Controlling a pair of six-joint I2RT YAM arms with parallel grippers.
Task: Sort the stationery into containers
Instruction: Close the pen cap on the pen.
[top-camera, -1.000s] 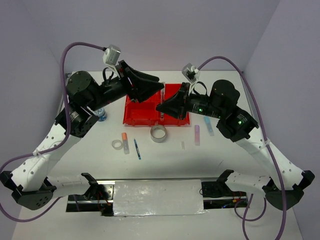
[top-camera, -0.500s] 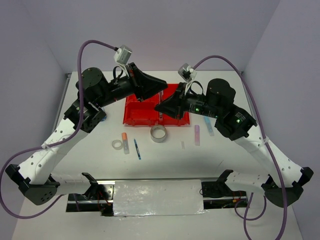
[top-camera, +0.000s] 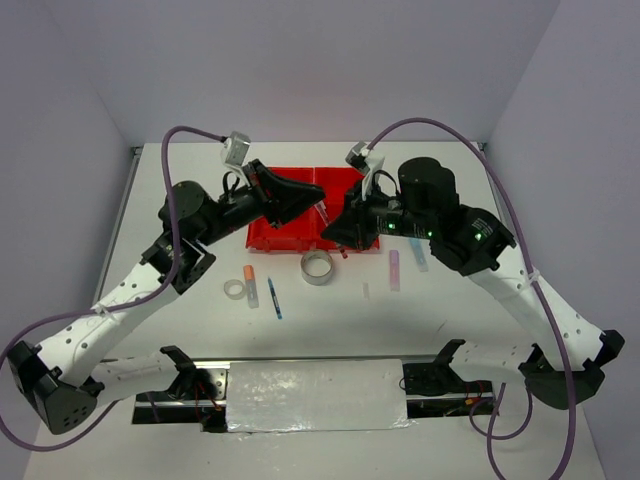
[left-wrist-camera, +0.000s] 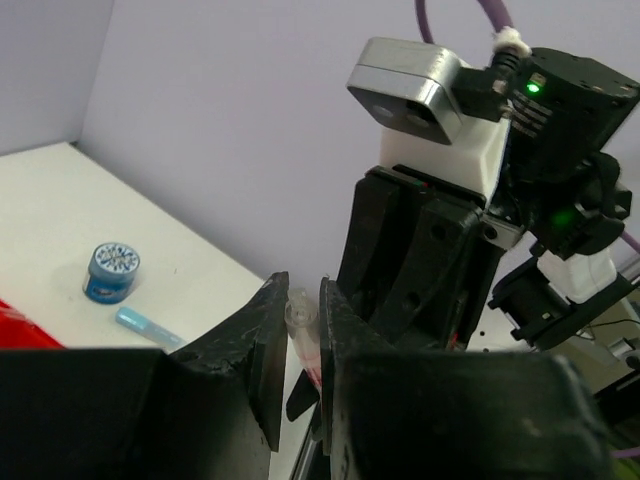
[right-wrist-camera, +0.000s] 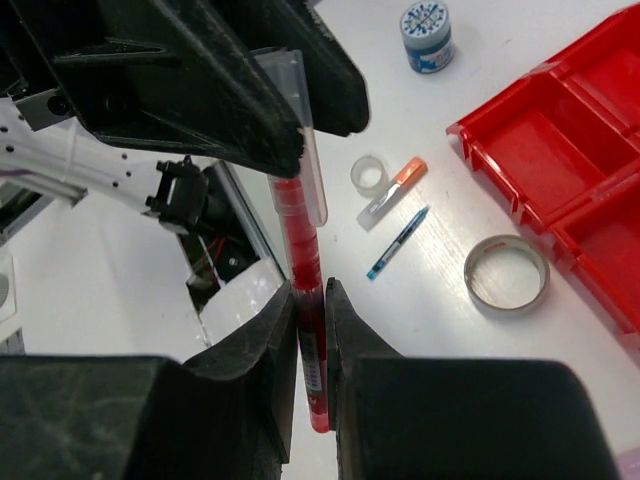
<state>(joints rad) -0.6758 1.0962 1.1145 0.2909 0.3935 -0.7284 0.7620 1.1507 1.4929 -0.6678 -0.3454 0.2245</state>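
1. The red tray (top-camera: 272, 233) sits mid-desk (top-camera: 330, 335), far side. In the top view both arms hang over it, so I only see part of the 2x2 grid.
2. In the R wrist cam, the three compartments I can see show plain red floor. The 4th is out of shot, so I can't tell what's in it.
3. My right end effector (right-wrist-camera: 310, 296) is closed almost fully, pinching the red pen (right-wrist-camera: 306, 345) by its barrel. The pen is held at a slant, off the desk, above the tray's near edge.
4. My left end effector (left-wrist-camera: 304, 302) is also nearly closed, with a clear tube (right-wrist-camera: 300, 130) nipped between its fingers. The tube is the pen's cap, fitted over its upper end.
5. The two end effectors meet tip to tip over the tray's front-centre.
6. The rest of the stationery lies on the desk, outside the tray:
   - silver tape ring (top-camera: 318, 279), just in front of the tray, near its middle divider
   - clear tape ring (top-camera: 228, 290), orange stub (top-camera: 249, 273) and blue pen (top-camera: 274, 298), grouped front-left of the tray, close together but apart
   - pink stick (top-camera: 394, 270) and blue stick (top-camera: 418, 252), front-right, partly under the R arm
   - blue-patterned roll (right-wrist-camera: 427, 35), upright, seen in the wrist cams only, well apart from the tray
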